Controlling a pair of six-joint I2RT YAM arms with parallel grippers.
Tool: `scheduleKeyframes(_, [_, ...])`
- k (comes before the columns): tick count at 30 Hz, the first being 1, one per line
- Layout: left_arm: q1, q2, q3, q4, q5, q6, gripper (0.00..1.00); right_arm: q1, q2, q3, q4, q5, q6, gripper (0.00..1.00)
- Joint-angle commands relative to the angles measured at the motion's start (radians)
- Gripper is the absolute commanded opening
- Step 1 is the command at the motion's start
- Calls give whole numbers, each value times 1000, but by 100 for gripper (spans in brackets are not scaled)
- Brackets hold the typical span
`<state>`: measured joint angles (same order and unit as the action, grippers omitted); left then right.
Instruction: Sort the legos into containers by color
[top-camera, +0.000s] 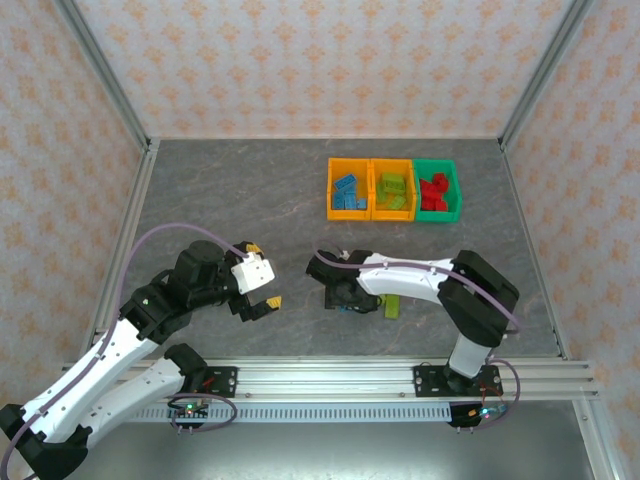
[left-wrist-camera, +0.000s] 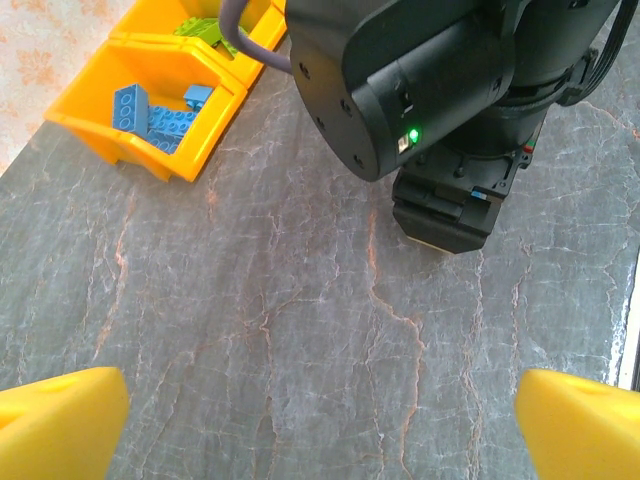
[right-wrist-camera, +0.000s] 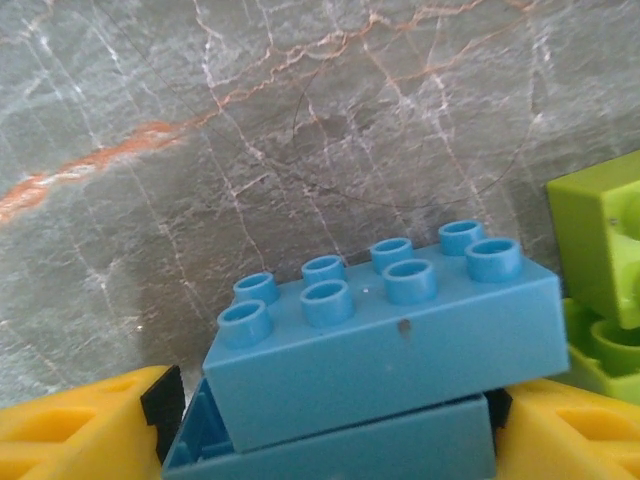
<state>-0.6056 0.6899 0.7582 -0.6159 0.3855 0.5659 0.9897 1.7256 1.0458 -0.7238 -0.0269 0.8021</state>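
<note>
Seen from above, three small bins stand in a row at the far side of the grey marbled bench (top-camera: 230, 200). On the left is an orange-yellow bin (top-camera: 332, 190) of blue bricks, in the middle a second orange-yellow bin (top-camera: 392, 162) of lime green ones, and on the right a green bin (top-camera: 437, 164) of red ones. My right hand (top-camera: 345, 297) is down at the bench in the near middle, well apart from the bins. Its wrist camera shows two stacked blue bricks (right-wrist-camera: 385, 340) between its yellow fingers (right-wrist-camera: 70, 430), with a dark pad at each end of the lower brick. I cannot tell whether the pads are clamped on it or only resting there. Lime green bricks (right-wrist-camera: 600, 260) lie just beside the stack on its right. My left hand (top-camera: 263, 274) hangs released, jaws spread wide and holding nothing, near the right arm. I judge the step in hand to be picking up the blue pair. To do it well I would square the pads on the lower brick's ends, close firmly and lift straight up so the lime neighbours are not dragged. I would watch that the upper brick stays seated, then release low over the bench.
</note>
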Motion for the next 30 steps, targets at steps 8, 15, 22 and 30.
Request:
scheduleKeyframes(8, [9,-3,-9,22,-2,-12,100,4,-142,-25,-20,59,1,51])
scheduleKeyframes(15, [13,-6,-7,28,3,-10,100,-43,-332,108,-30,312,-155,51])
scheduleKeyframes(22, [16,-10,-12,34,3,-15,100,-284,-169,330,144,300,-379,49])
scheduleKeyframes(30, [20,-10,-12,31,-23,-16,100,-439,263,765,104,226,-497,49])
